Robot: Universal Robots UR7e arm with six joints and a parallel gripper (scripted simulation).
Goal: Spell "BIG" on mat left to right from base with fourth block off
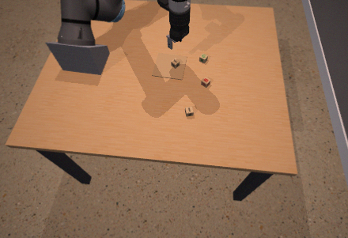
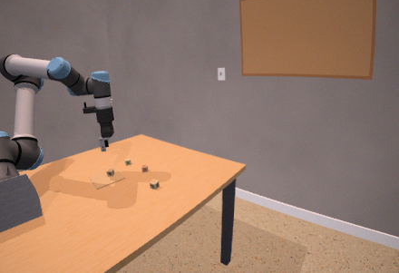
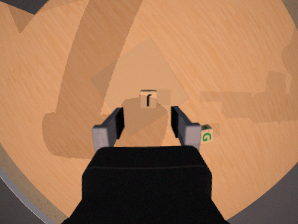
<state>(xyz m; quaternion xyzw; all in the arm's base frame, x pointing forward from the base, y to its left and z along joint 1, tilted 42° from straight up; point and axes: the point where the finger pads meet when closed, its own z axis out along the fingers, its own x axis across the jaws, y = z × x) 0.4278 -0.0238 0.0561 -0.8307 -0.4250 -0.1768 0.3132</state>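
Note:
A thin see-through mat (image 1: 170,66) lies flat near the table's middle. A tan block with a dark letter (image 1: 175,62) sits on its right part; it also shows in the wrist view (image 3: 149,98), just ahead of the fingers. A block with a green letter (image 1: 203,58) lies off the mat to the right, and it shows by the right finger in the wrist view (image 3: 206,136). A block with a red letter (image 1: 206,82) and another tan block with a dark letter (image 1: 189,111) lie off the mat, nearer the front. My gripper (image 1: 171,44) hangs above the mat's far edge, open and empty.
The robot's grey base (image 1: 78,56) stands at the table's back left. The table's right edge (image 1: 285,88) is well beyond the blocks. A wall with a cork board (image 2: 308,28) stands behind the table.

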